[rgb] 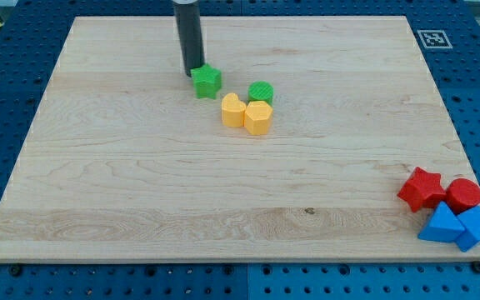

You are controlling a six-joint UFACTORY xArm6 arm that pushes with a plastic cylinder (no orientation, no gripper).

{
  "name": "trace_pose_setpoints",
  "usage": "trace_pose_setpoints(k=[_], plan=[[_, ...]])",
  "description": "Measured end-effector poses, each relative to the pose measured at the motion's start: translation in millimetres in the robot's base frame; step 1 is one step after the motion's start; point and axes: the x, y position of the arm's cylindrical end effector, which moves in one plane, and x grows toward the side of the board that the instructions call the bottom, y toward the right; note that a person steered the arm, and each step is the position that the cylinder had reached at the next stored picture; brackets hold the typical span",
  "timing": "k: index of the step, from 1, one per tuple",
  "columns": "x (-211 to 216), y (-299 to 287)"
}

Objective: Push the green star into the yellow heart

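The green star (207, 81) lies on the wooden board (140, 183) in the upper middle of the view. The yellow heart (233, 110) lies just below and to the right of it, with a small gap between them. My tip (194, 70) stands at the star's upper left edge, touching or nearly touching it. A yellow hexagon (258, 117) sits against the heart's right side. A green round block (261, 92) sits just above the hexagon.
A red star (422, 189), a red round block (463, 194) and two blue blocks (442, 225) (477, 227) cluster at the board's bottom right corner. A printed marker tag (432, 37) is at the board's top right corner.
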Motion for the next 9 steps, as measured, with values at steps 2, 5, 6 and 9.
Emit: trace_pose_setpoints(k=[2, 5, 6, 9], plan=[[11.0, 11.9], [41.3, -18.0], [47.4, 2.5], [54.3, 8.3]])
